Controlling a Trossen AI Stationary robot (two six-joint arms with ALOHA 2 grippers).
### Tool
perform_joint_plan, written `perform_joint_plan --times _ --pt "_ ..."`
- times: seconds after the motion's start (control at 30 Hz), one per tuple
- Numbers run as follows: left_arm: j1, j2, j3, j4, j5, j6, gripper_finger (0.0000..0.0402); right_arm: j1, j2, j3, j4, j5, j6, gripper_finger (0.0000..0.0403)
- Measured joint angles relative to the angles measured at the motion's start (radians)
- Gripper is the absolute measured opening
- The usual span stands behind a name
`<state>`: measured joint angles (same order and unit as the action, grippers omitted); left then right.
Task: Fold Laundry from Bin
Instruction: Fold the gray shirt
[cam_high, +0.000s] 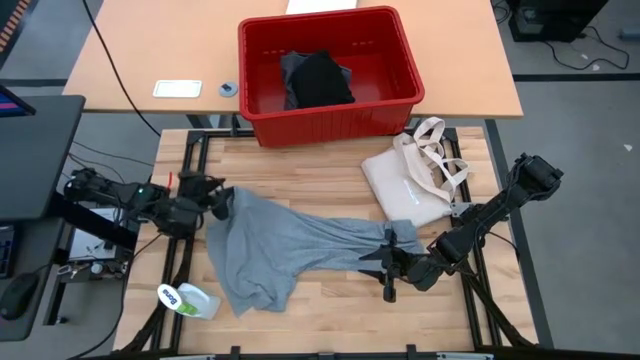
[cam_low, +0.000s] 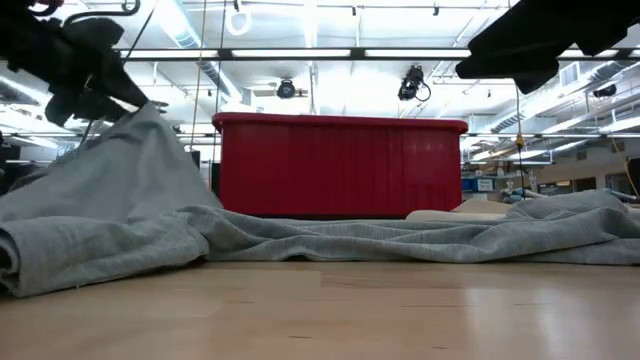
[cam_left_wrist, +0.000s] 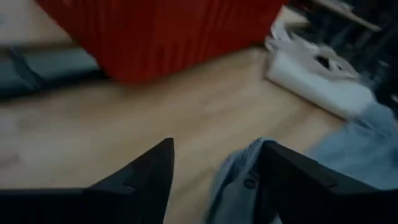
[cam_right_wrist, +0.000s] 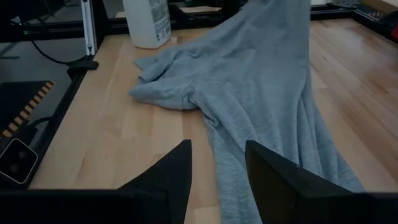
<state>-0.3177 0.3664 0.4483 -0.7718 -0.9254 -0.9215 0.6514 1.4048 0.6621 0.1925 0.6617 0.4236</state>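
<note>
Trossen stationary rig, 2 arms, each finished matte black throughout and built from short blocky links joined by rounded housings; the left arm (cam_high: 120, 200) carries a small green indicator light on a joint housing and thin black cabling along its links. The right arm (cam_high: 500, 205) matches in colour and build, ending in a bulky squared shoulder block. Each gripper has 2 flat, dark, wedge-shaped fingers (cam_right_wrist: 168, 180) tapering to pointed tips, plain and unmarked.
</note>
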Motion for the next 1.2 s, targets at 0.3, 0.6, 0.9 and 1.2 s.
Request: perform_joint_plan --times 0.3,0.6,0.9,1.2 --pt "0.113 0.062 0.017 -0.069 0.230 0.044 0.0185 -0.007 0.000 0.000 0.003 0.002 -0.022 0.0158" --pt "0.128 0.158 0.100 -0.107 0.273 0.126 0.0153 -0.203 0.145 0.000 -0.110 -0.109 -0.027 0.0158" --pt "0.128 0.210 0.194 -0.254 0.272 0.177 0.0153 -0.236 0.278 0.000 -0.177 -0.216 -0.010 0.0157" --pt "0.126 0.249 0.198 -0.234 0.419 0.159 0.0153 -0.235 0.157 -0.002 -0.456 -0.270 0.076 0.0140"
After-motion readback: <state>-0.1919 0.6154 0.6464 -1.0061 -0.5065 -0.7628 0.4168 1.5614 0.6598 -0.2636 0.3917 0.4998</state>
